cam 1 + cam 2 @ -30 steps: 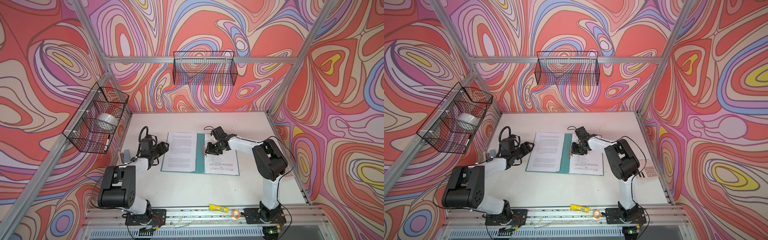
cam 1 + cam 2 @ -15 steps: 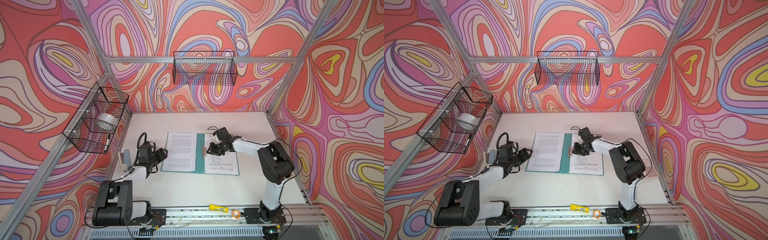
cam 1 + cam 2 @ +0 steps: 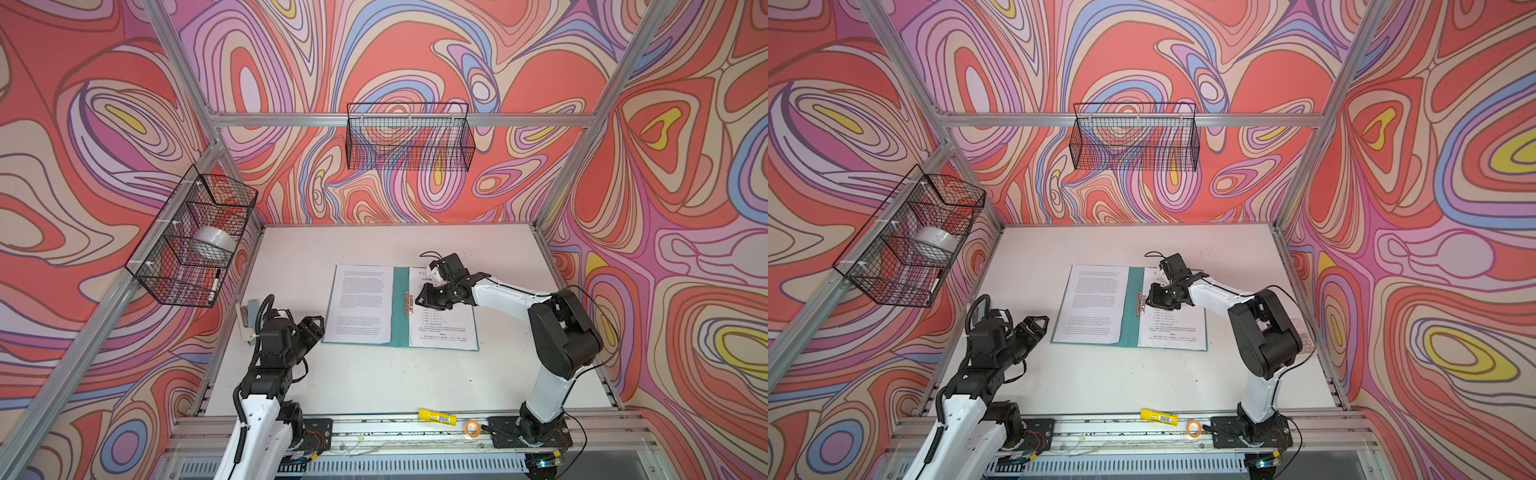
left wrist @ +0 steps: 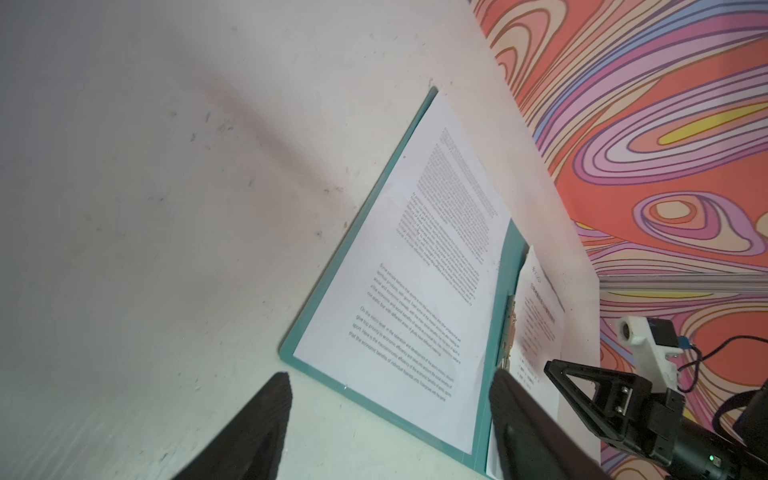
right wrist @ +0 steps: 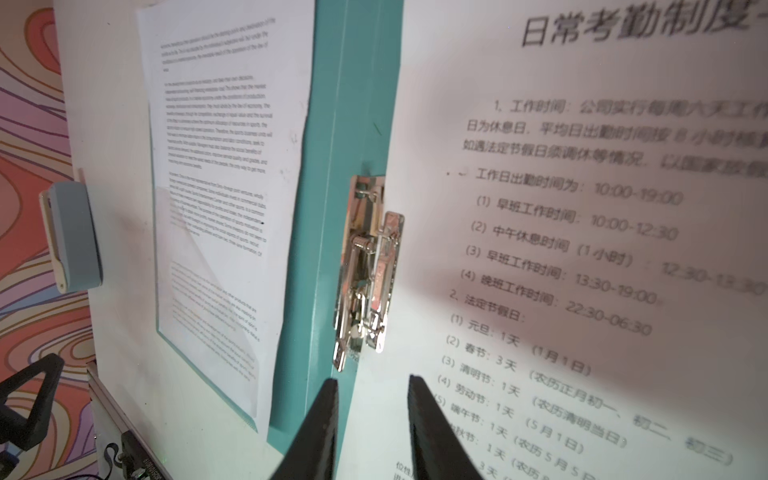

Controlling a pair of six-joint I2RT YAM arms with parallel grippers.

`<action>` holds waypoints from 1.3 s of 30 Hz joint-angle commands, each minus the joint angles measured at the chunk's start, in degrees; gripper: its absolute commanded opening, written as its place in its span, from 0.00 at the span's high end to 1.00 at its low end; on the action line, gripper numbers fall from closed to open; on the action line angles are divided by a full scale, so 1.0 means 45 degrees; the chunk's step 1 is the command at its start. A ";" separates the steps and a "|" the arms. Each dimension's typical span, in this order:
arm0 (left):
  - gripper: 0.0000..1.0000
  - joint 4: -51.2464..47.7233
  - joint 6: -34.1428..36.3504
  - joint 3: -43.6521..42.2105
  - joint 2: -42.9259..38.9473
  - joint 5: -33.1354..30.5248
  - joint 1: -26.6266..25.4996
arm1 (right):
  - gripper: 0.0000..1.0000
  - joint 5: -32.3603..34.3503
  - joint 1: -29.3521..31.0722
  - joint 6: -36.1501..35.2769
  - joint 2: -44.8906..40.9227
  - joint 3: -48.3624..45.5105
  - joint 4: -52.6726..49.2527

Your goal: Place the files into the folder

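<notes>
On the middle of the bench (image 3: 374, 374) I see the folder (image 3: 400, 332) lying open, files (image 3: 361, 303) flat on both halves; left gripper (image 3: 316, 326) gapes wide and empty off its left edge, right gripper (image 5: 372, 380) narrowly parted, empty, just beside the clip (image 5: 370, 266)

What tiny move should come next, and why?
Probably the right end effector eases onto the silver metal clip to press it shut: its empty jaws hover beside it, and the edge of the white printed sheet lies under it.

One printed sheet (image 5: 582, 249) is headed "日常考勤制度" and lists hours like "10:00-19:00"
</notes>
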 commanded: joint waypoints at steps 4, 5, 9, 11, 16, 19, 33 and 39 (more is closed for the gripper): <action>0.24 0.1111 -0.0053 -0.0312 0.2473 0.0495 -0.0027 | 0.70 -0.0002 -0.0034 0.0292 0.0426 0.0260 0.0452; 0.24 0.1658 0.0017 -0.0294 0.2855 0.0563 -0.0027 | 0.70 -0.0003 -0.0034 0.0303 0.0435 0.0401 0.0387; 0.23 0.3067 0.0578 0.0068 0.4590 0.0738 -0.0027 | 0.69 -0.0222 -0.0041 0.0423 0.0688 0.0952 0.0334; 0.24 0.3672 0.0852 0.0293 0.5540 0.0931 -0.0027 | 0.69 -0.0313 -0.0012 0.0463 0.0942 0.1162 0.0418; 0.25 0.4485 0.1238 0.0492 0.6372 0.0752 -0.0027 | 0.67 -0.0500 0.0122 0.0468 0.1581 0.1609 0.0520; 0.25 0.4097 0.1646 0.0917 0.6420 0.0476 -0.0027 | 0.67 -0.0481 0.0214 0.0424 0.1900 0.1781 0.0375; 0.26 0.4997 0.2254 0.0783 0.7594 0.1787 -0.0027 | 0.68 -0.0870 0.0228 0.0191 0.2625 0.1101 0.0955; 0.27 0.4556 0.2765 0.0762 0.7928 0.1797 -0.0027 | 0.68 -0.1038 0.0230 0.0070 0.2838 0.1012 0.1145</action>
